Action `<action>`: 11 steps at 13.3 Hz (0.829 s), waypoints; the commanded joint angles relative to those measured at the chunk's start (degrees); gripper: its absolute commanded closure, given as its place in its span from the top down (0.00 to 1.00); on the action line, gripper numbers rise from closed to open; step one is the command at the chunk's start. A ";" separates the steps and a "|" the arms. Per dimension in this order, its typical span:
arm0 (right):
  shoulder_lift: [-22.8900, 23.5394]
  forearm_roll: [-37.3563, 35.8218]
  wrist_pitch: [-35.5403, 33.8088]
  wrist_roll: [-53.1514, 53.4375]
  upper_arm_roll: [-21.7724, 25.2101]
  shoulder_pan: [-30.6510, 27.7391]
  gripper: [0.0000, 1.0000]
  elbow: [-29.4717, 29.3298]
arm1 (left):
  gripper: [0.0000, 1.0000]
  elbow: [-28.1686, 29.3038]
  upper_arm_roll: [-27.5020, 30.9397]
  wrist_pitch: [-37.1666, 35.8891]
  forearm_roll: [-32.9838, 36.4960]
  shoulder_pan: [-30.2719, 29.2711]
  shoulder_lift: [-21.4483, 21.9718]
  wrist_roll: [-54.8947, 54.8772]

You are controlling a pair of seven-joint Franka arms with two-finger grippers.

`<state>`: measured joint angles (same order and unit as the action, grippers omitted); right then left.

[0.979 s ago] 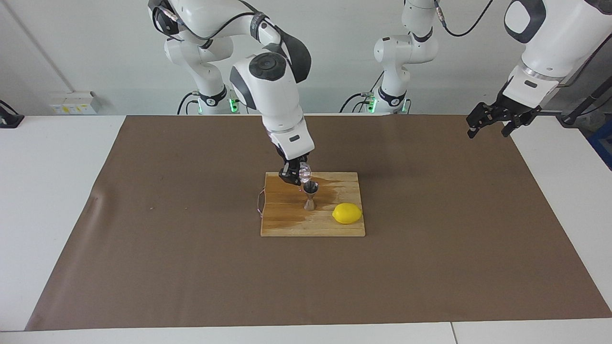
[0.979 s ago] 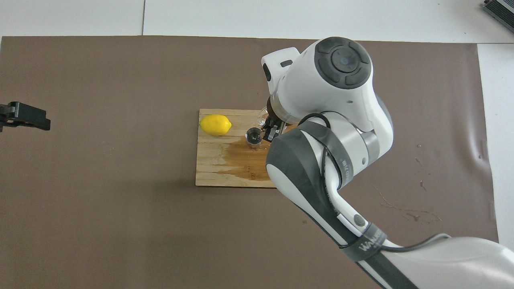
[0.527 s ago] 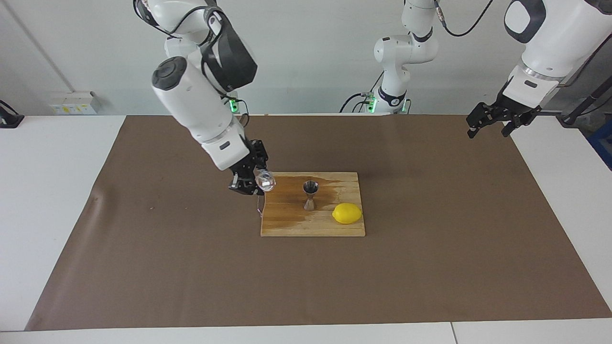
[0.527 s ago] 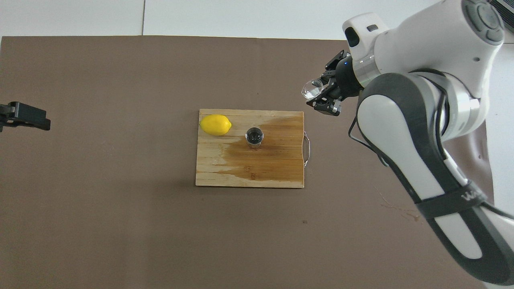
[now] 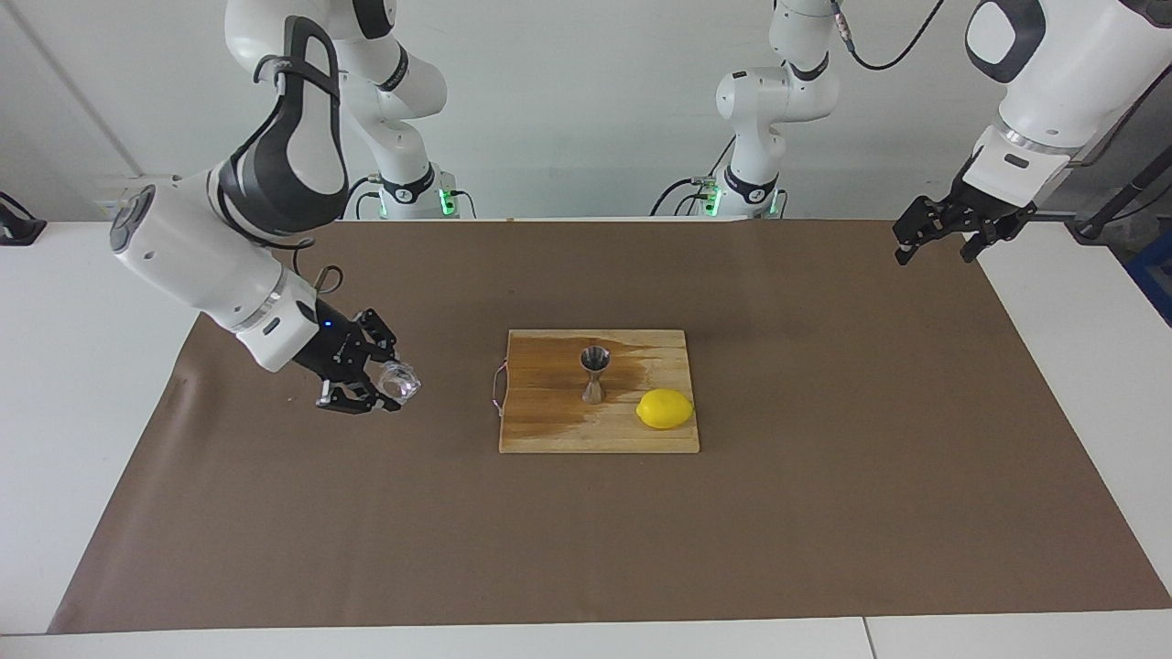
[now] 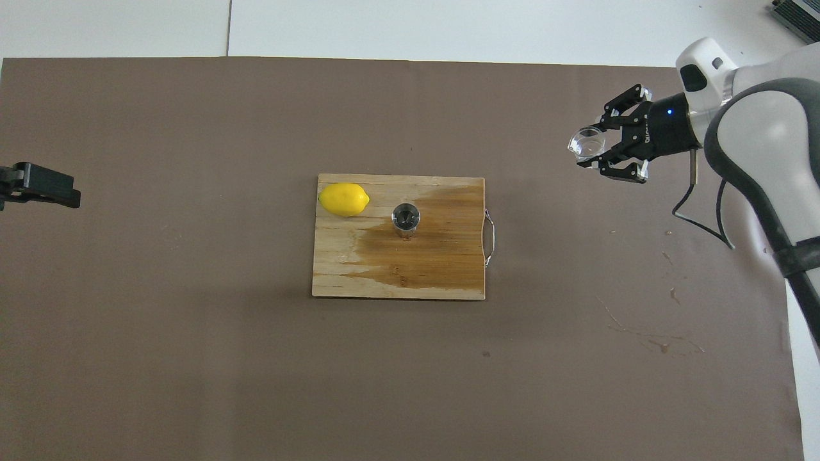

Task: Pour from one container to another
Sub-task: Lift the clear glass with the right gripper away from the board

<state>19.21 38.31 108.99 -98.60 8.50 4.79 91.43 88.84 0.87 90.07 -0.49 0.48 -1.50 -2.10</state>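
The tiny clear glass cup (image 5: 399, 381) (image 6: 587, 143) lies tipped on its side in my right gripper (image 5: 389, 384) (image 6: 597, 146), which is shut on it above the brown mat toward the right arm's end of the table. The silver hourglass jigger (image 5: 593, 373) (image 6: 405, 218) stands upright on the wooden cutting board (image 5: 549, 430) (image 6: 359, 275), apart from the cup. My left gripper (image 5: 934, 240) (image 6: 38, 186) waits open, raised over the mat's edge at the left arm's end.
A yellow lemon (image 5: 665, 408) (image 6: 344, 198) lies on the board beside the jigger. A dark wet patch (image 5: 632, 352) (image 6: 442, 237) covers part of the board. A wire handle (image 6: 489, 238) sticks out of the board's end toward the right arm.
My right gripper has swung the glass cup away from over the jigger, off the board and out over the mat toward the right arm's end. The left arm has not moved.
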 commanded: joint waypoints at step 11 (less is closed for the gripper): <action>-0.84 25.41 9.84 -31.74 8.63 -3.82 0.16 24.32 | 1.00 1.78 0.10 -0.25 0.49 -0.04 1.77 -0.54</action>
<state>19.44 61.75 118.21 -127.83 16.40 1.17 113.78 88.84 0.87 90.07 -0.49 0.48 -1.50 -2.10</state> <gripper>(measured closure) 0.515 0.000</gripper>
